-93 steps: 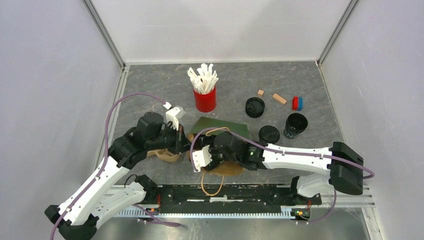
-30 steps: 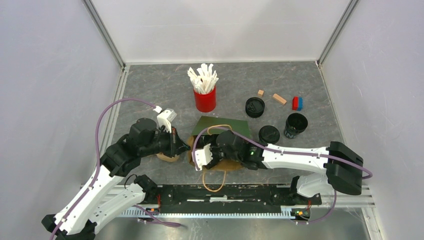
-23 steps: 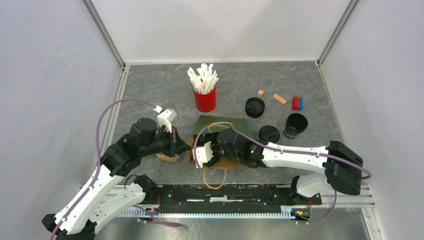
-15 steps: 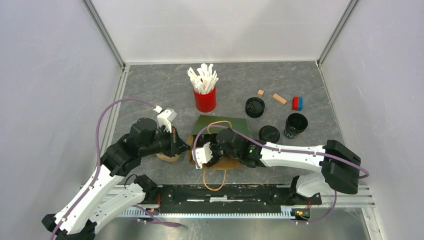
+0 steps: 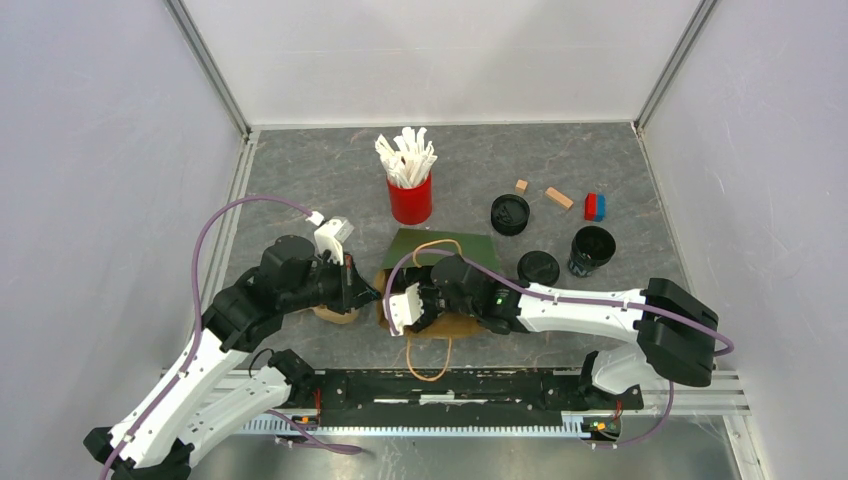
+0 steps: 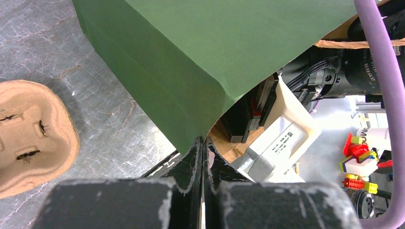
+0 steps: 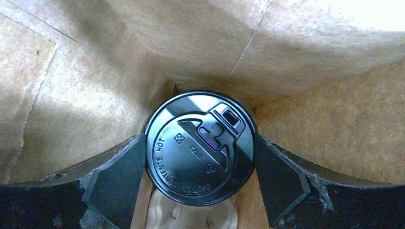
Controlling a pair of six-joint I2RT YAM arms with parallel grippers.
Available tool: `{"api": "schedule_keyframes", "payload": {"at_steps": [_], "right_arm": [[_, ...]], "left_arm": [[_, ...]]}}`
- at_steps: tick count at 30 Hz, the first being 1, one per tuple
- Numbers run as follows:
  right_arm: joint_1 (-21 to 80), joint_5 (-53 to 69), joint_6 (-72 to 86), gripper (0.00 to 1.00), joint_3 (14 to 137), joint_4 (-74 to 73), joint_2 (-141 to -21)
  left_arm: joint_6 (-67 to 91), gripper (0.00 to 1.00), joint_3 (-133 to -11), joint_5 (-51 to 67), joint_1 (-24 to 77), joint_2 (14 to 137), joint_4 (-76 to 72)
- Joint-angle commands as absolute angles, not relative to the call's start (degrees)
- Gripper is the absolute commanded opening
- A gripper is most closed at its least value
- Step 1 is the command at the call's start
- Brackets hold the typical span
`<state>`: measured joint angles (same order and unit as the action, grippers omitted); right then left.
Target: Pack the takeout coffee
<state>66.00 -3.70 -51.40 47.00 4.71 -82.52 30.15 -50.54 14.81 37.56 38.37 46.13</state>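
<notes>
— Our right arm has nudged a little toward the far side since the earlier view, and our left arm has pulled back toward the near-left.

— Why is our left gripper point(image 6: 203, 143) pinched flat on the edge of the green bag point(image 6: 200, 57)?

— We hold that lip up so the mouth stays open. Its fingers are closed on the paper with no gap between them, just right of the cup carrier point(image 6: 33, 131) lying on the table.

— And the takeout coffee point(image 7: 198, 157)?

— It sits lidded inside the bag, brown paper walls all round it. Our right gripper point(image 7: 199, 143) stands wide, one finger against each side of the lid, so we judge it is gripping the cup rather than hanging open.

— Why not let go yet?

— We think the cup needs to stand upright on the bag's floor first; released tilted, it could tip and leak. Whether it already rests there, we cannot tell.
</notes>
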Motion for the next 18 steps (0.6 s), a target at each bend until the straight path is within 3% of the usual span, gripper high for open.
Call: {"api": "schedule_keyframes", "payload": {"at_steps": [1, 4, 7, 11, 18], "right_arm": [[65.4, -4.5, -51.3, 0.85, 47.2, 5.3, -83.0], [65.4, -4.2, -51.1, 0.85, 47.4, 5.1, -83.0], [65.4, -3.9, -50.7, 0.85, 47.4, 5.4, -82.7], [65.4, -4.0, -50.4, 0.85, 47.5, 5.4, -82.7], [65.4, -4.2, -50.1, 0.85, 47.4, 5.2, -82.2]], "left_arm": [[32.5, 0.02, -50.8, 14.7, 37.4, 38.2, 44.2], [32.8, 0.05, -50.8, 13.6, 37.4, 37.8, 45.2], [32.6, 0.22, -50.8, 13.0, 37.4, 37.8, 45.8], [32.6, 0.34, -49.9, 13.2, 37.4, 38.0, 45.3], [32.5, 0.43, -48.3, 13.2, 37.4, 38.2, 44.4]]}}
